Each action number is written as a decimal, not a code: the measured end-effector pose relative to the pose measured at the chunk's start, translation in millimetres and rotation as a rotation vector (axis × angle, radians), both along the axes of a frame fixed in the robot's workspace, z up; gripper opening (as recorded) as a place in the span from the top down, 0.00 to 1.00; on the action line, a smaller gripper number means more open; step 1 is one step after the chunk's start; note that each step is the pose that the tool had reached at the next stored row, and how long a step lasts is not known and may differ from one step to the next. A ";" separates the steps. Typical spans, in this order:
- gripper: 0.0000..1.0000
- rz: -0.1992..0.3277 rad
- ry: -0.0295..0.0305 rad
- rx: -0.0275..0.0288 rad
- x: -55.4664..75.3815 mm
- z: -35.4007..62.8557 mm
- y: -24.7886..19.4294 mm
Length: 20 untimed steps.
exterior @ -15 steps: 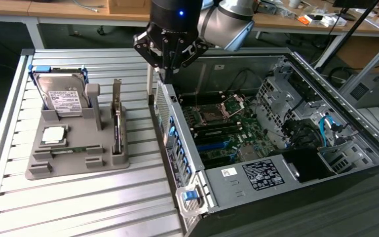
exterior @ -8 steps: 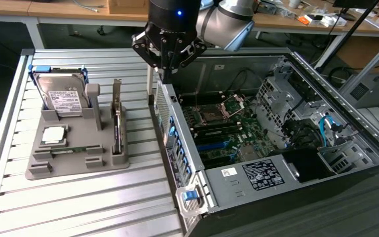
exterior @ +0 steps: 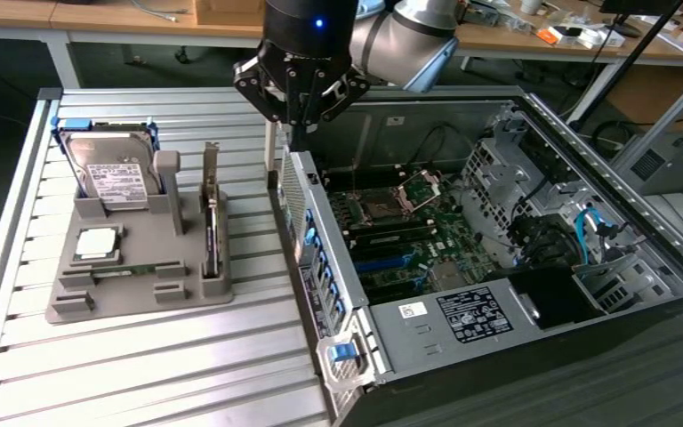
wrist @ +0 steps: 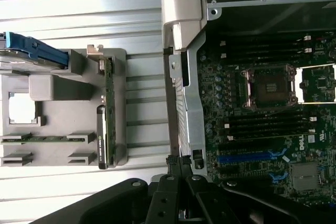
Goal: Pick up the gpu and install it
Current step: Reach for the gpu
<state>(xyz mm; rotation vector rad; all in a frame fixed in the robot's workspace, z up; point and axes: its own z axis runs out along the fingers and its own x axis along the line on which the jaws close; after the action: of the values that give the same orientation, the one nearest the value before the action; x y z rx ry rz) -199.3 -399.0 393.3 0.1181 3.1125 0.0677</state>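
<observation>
1 gpu (exterior: 211, 233) upright in gray rack (exterior: 116, 307)

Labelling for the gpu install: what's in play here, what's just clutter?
In play: gpu, upright in holder; open case; motherboard; hand, shut, over the case wall.
Clutter: hard drive, CPU, RAM stick.

The gpu (exterior: 210, 238) stands edge-on in the grey holder (exterior: 128, 302), its faces hidden.
</observation>
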 end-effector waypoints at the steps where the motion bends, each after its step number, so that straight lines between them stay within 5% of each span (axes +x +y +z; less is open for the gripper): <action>1: 0.89 0.000 0.0000 0.0001 -0.6 0.0 0.0; 20: 0.89 0.000 0.0000 0.0000 -12.3 0.0 0.0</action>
<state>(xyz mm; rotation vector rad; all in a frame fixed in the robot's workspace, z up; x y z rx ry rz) -211.6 -398.9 393.3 0.1180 3.1125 0.0677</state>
